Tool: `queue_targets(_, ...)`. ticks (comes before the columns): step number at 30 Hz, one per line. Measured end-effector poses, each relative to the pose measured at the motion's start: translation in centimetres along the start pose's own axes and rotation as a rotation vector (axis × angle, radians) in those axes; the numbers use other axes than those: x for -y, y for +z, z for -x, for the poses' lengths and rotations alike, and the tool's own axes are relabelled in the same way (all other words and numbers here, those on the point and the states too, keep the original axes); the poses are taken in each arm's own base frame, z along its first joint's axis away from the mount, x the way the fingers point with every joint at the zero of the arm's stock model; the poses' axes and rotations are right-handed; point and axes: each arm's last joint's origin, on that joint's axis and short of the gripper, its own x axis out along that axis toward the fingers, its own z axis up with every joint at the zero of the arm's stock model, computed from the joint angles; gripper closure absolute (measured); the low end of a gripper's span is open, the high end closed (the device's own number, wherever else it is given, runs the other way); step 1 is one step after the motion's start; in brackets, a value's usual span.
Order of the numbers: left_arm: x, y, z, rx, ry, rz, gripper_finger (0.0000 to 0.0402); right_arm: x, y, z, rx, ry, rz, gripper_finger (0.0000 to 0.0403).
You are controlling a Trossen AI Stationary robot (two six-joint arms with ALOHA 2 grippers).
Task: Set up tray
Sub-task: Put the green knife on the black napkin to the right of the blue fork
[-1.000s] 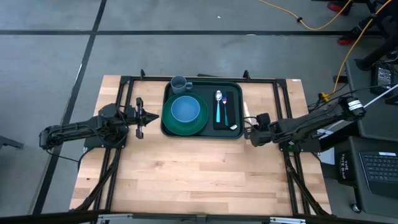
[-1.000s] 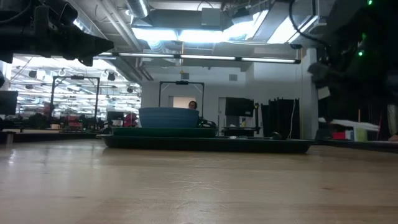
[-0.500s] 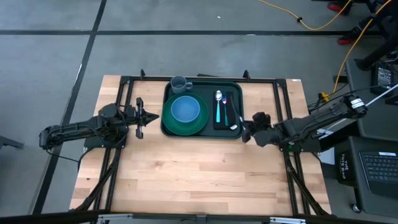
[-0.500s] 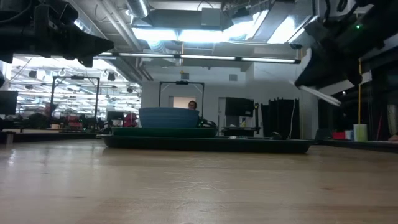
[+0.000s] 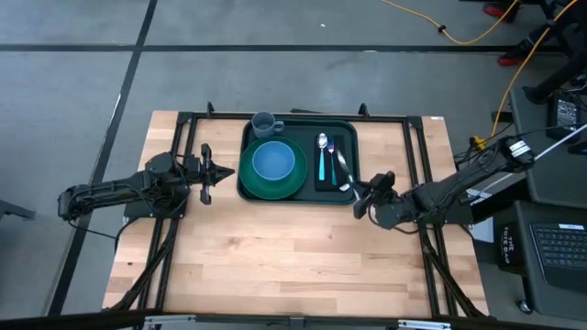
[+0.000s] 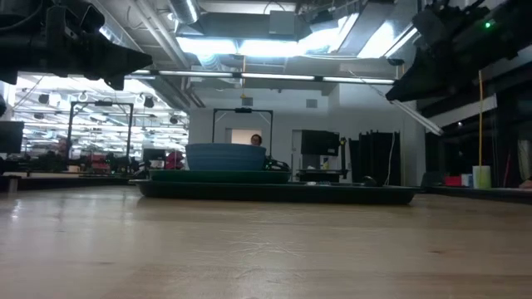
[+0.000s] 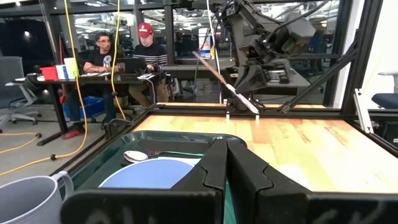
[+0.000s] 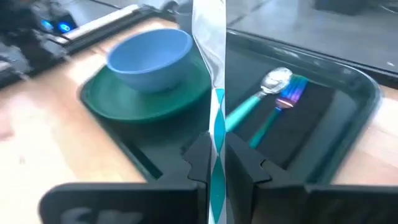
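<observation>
The tray [image 5: 299, 194] lies at the upper centre of the high view, on the far half of the wooden table [image 5: 293, 266], with its long sides running left to right. On its left portion sits a round green plate [image 5: 271, 186] carrying a blue bowl [image 5: 273, 161]; a grey mug [image 5: 264, 123] stands at the tray's upper left corner. On its right portion a flat black rectangle [image 5: 336, 165] holds a spoon [image 5: 322, 156] with a teal handle and a second utensil [image 8: 287, 96] with a purple-blue head, lying just beside it. The right gripper [image 5: 363, 196] is at the tray's lower right corner in the high view, at centre right of the frame, with its fingers [image 8: 200, 158] closed narrowly on a knife with a teal-and-white handle (the handle passes between both fingertips in the right wrist view). In the low view the knife slants down and to the right from that gripper at the upper right of the frame, clear of the table. The left gripper [image 5: 205, 172] hangs just left of the tray at centre left of the high view, with its fingertips [image 7: 217, 165] pressed together and nothing between them. In the left wrist view two people [image 7: 124, 53] sit at a desk in the upper left background.
</observation>
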Motion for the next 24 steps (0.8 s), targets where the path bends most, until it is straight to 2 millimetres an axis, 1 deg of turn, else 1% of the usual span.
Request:
queue_targets(5, 0.0, 0.0, 0.0, 0.0, 0.0, 0.0, 0.0396, -0.9, 0.1, -0.1, 0.028, 0.045, 0.015, 0.0367)
queue_targets(12, 0.0, 0.0, 0.0, 0.0, 0.0, 0.0, 0.0399, -1.3, 0.4, -0.1, 0.045, 0.067, -0.017, 0.0373)
queue_targets(19, 0.0, 0.0, 0.0, 0.0, 0.0, 0.0, 0.0396, -2.1, 1.2, 0.0, 0.095, 0.13, 0.009, 0.037)
queue_targets(24, 0.0, 0.0, 0.0, 0.0, 0.0, 0.073, 0.0398, -2.6, 2.0, 0.2, 0.145, 0.165, 0.0, 0.0373)
